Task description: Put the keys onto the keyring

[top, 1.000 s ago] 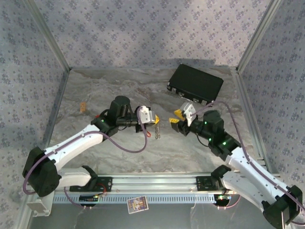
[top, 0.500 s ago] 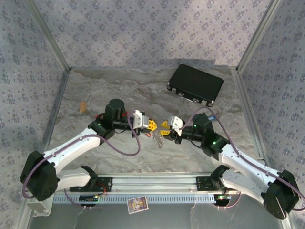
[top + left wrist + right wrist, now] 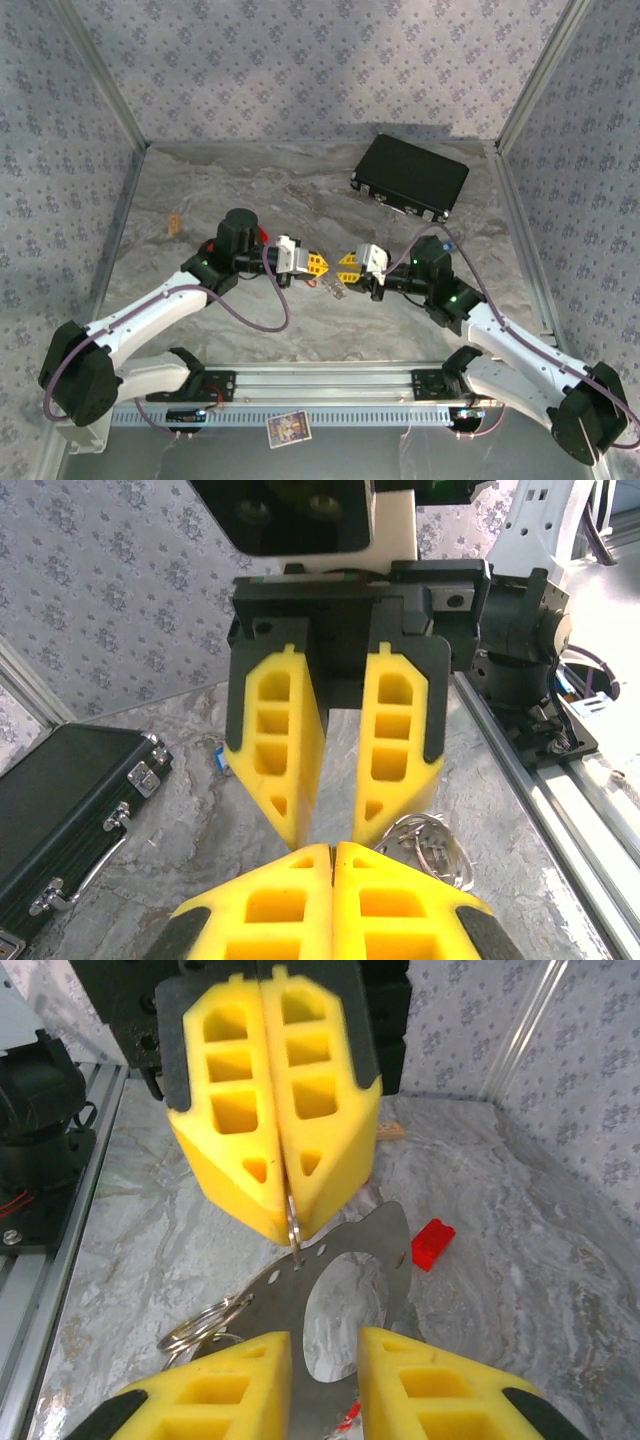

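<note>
**A:** What does the overhead view give?

**B:** The left gripper [image 3: 312, 263] and right gripper [image 3: 349, 267] meet tip to tip over the grey marbled table [image 3: 350, 330]. The keyring [image 3: 331, 284], a small silvery metal piece, hangs just below them. A black rectangular case [image 3: 410, 177] lies well apart behind.

**A:** And the left wrist?

**B:** Its yellow foam fingers [image 3: 300, 870] are pressed flat together. Loops of silvery wire [image 3: 425, 842] sit beside the right gripper's tips.

**A:** The right wrist?

**B:** The keyring [image 3: 370, 1240] shows as a flat plate with a large oval hole, standing between this gripper's partly parted yellow fingers [image 3: 235, 1355]. I cannot tell whether they clamp it. The left fingers pinch a thin metal sliver [image 3: 293, 1232] at the plate's rim.

**A:** Which step is this?

**B:** I judge the left arm is steadying the ring, with the keys not yet threaded. Next, the right needs a firm hold before a key is fetched.
</note>
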{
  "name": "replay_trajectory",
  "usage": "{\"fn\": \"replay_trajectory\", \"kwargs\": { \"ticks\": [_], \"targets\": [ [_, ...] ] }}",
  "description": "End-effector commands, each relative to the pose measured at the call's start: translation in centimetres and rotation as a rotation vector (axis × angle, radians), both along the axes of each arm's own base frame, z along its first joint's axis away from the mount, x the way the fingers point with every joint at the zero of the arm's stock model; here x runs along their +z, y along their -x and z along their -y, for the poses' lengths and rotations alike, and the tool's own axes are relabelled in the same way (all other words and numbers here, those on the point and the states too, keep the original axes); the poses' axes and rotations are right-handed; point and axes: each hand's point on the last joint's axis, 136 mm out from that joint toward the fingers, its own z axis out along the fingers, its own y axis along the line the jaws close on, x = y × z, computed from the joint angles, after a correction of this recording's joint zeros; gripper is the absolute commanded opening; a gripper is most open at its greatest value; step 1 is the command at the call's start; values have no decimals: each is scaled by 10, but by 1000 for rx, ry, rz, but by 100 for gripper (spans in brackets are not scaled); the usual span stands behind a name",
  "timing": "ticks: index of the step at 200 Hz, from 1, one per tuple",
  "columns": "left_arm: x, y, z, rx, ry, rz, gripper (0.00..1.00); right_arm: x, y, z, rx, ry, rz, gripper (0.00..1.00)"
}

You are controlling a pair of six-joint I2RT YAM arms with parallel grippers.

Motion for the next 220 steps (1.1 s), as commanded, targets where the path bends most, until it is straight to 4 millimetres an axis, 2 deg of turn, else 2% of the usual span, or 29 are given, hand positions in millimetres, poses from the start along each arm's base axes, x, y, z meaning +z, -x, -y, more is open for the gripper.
{"fn": "replay_trajectory", "kwargs": {
  "ticks": [1, 29, 57, 68, 81, 107, 171, 220],
  "targets": [
    [10, 8, -3, -34, 34, 47, 0, 13, -1, -9, 18, 2, 44, 24],
    [9, -1, -4, 25, 25, 53, 0, 7, 13, -19, 95, 22, 14, 27],
    [7, -5, -5, 51, 25, 60, 0, 10, 24, -17, 141, 16, 17, 28],
    [7, -4, -5, 48, 27, 60, 0, 9, 19, -13, 118, 26, 30, 29],
    [6, -4, -5, 43, 29, 58, 0, 9, 4, -4, 50, 25, 44, 28],
    [5, 0, -6, 24, 32, 56, 0, 23, -19, 10, -49, -43, 69, 27],
    [9, 3, -6, 0, 47, 63, 0, 23, 1, -16, 118, -45, 19, 24],
    [10, 6, -5, -17, 54, 57, 0, 23, -1, -21, 107, -57, 31, 23]
  ]
}}
